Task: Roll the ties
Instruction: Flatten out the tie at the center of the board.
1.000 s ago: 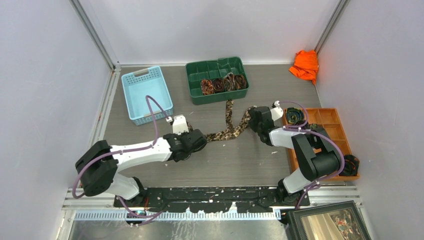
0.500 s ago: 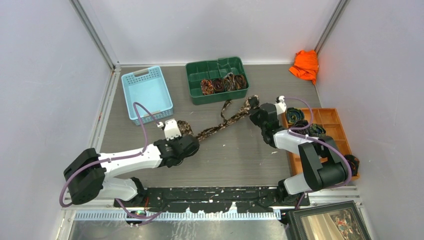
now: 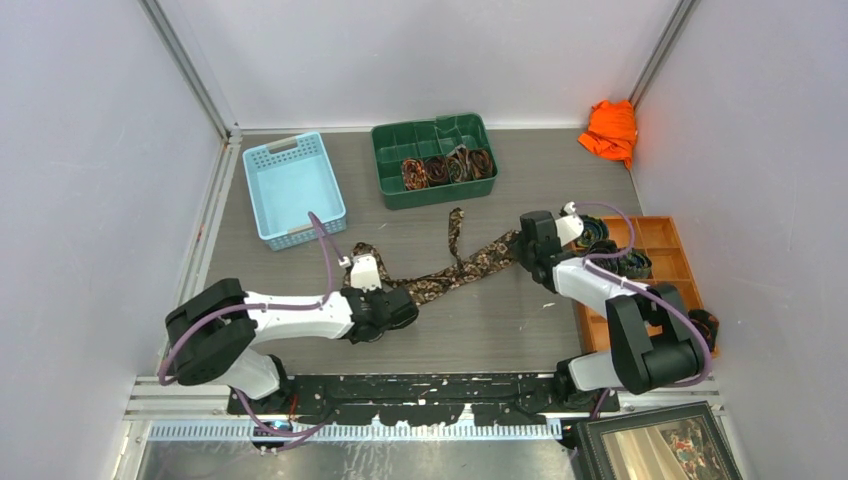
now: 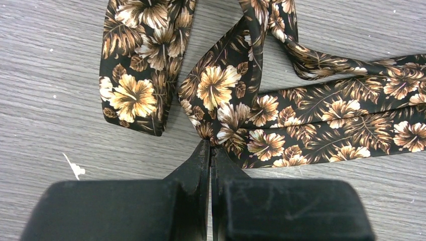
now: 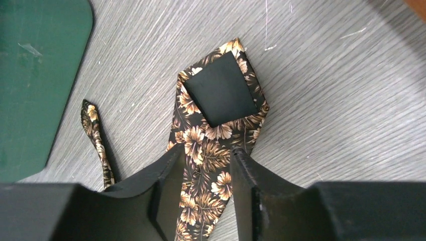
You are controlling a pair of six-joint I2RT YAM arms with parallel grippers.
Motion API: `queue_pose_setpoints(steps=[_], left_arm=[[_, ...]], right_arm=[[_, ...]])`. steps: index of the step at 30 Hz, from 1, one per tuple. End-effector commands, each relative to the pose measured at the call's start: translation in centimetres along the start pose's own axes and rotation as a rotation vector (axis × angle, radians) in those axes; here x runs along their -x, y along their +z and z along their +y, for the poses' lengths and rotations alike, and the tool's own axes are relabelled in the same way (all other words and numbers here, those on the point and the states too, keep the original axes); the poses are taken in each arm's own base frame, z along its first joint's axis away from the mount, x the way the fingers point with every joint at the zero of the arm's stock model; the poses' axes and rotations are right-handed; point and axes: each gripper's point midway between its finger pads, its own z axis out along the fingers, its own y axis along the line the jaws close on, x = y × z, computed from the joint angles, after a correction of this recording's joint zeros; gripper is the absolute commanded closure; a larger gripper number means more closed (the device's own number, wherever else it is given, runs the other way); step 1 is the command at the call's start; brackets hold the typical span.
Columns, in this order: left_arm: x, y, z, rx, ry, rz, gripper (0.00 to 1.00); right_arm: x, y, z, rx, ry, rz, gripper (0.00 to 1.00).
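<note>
A brown-and-tan floral tie point(image 3: 455, 272) lies stretched across the table's middle between my two grippers. My left gripper point(image 3: 395, 298) is shut, and its tips point(image 4: 209, 145) pinch a folded edge of the tie point(image 4: 301, 115). The right gripper point(image 3: 520, 248) stands open over the wide pointed end, jaws on either side of the fabric point(image 5: 201, 140) without gripping it point(image 5: 206, 153). That end lies with its black lining point(image 5: 221, 95) up. The narrow end point(image 3: 456, 220) trails toward the green bin. Rolled ties point(image 3: 447, 166) sit in the green bin.
A green bin point(image 3: 433, 195) stands at the back centre, a light blue basket point(image 3: 293, 190) to its left. An orange tray point(image 3: 660, 235) holding coiled ties point(image 3: 595, 230) sits on the right. An orange cloth point(image 3: 610, 130) lies at the back right corner. A framed picture point(image 3: 655, 445) is near right.
The right gripper opened and let go of the tie's wide end. The left gripper moved nearer, still pinching the tie.
</note>
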Motion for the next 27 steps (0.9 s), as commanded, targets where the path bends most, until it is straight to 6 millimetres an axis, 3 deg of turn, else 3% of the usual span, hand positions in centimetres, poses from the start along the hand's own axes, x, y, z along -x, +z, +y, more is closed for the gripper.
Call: queue_pose_setpoints(steps=[1,5,9,10,14,18,22,27], left_arm=[[-2.0,-0.3,0.5,0.042,0.016,0.058,1.0],[-3.1,-0.6,1.1,0.053,0.031,0.087,0.98],[-1.9,-1.8,0.8,0.026,0.018,0.064,0.93],[-1.3,-2.2,0.6,0.016,0.013,0.053,0.92],[1.6,-4.2,0.4,-0.025,-0.01,-0.006,0.91],[3.4,-5.5,0.7,-0.06,-0.031,-0.048,0.87],[3.6,-5.6,2.0,-0.051,-0.038,-0.065,0.86],[3.5,-5.7,3.3,-0.032,-0.039,-0.068,0.86]], right_arm=[[3.2,-1.4,1.9,0.001,-0.057,-0.068,0.54],[4.6,-2.2,3.9,0.033,-0.128,-0.078,0.54],[3.7,-1.0,5.2,0.022,-0.215,0.012,0.59],[3.3,-0.7,6.6,0.062,-0.236,0.048,0.61],[0.8,0.5,10.9,0.153,-0.325,0.187,0.58],[-3.4,1.9,13.5,0.188,-0.448,0.37,0.55],[-7.1,2.5,14.0,0.184,-0.493,0.446,0.56],[-9.5,3.3,13.6,0.174,-0.488,0.485,0.55]])
